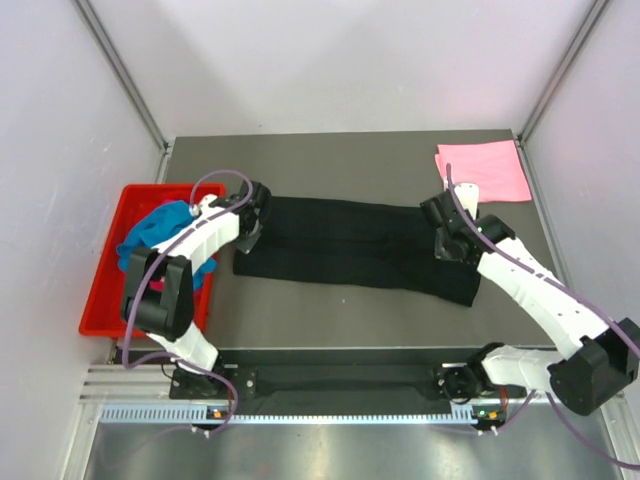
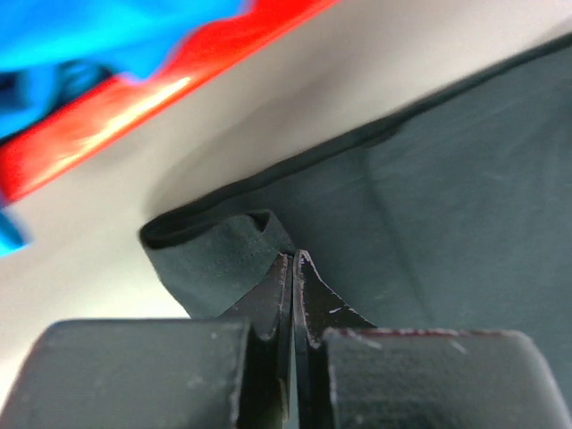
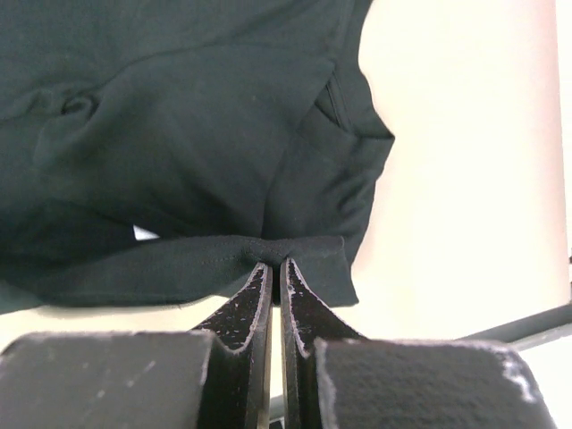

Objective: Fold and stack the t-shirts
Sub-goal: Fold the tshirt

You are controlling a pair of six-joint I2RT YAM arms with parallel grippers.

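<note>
black t-shirt point(image 1: 350, 250) lies stretched in a folded band across the table point(image 1: 330, 320), left gripper point(image 2: 292, 268) clenched on its end beside the red tray point(image 1: 103, 275), right gripper point(image 3: 274, 268) clenched on the opposite end near the folded pink t-shirt point(image 1: 485, 170).

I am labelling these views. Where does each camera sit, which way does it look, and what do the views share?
Top external: above and behind the arms, looking down at the table; both arms show.
Left wrist: on that wrist, looking along the shut left end effector at the black t-shirt and red tray.
Right wrist: looking along the shut right end effector pinching the shirt's hem.
Shared: the black t-shirt, in all.
</note>
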